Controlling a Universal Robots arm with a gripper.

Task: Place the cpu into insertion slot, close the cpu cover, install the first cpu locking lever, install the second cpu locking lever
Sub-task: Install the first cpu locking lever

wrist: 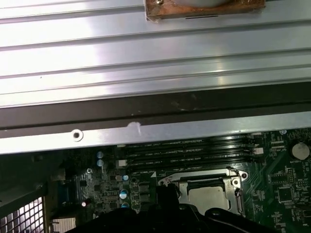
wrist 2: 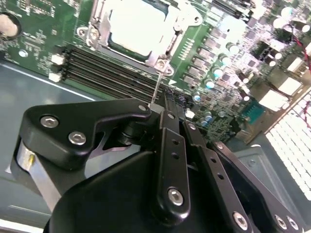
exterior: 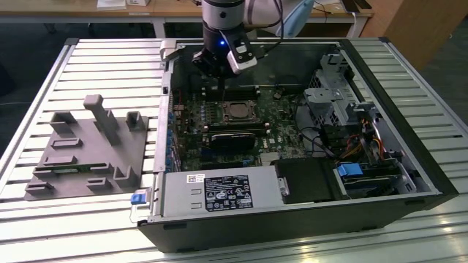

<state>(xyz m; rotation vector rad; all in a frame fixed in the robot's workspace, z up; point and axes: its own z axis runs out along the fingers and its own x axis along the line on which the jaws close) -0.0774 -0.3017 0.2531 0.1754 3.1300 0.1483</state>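
The gripper [wrist 2: 171,99] has its jaws closed: the two black fingers [wrist 2: 170,145] meet at the tips, with no gap to see and nothing visibly between them. Just beside the tips a thin metal lever [wrist 2: 156,85] rises at a slant from a corner of the socket frame. Whether it touches the fingers cannot be told.

Beyond it the chip [wrist 2: 138,24] lies flat in its socket [wrist: 206,184], pale face up. The metal cover [wrist 2: 99,24] lies down around it, and the chip shows through the cut-out. Long black memory slots [wrist 2: 97,68] run beside the socket on the green circuit board [wrist 2: 29,34].

In the exterior view the arm [exterior: 223,16] reaches down from the upper middle of the frame into the open computer case [exterior: 431,164]. The case lies on a slatted metal table [exterior: 109,66], and a grey plastic holder [exterior: 87,148] sits at the exterior view's left.
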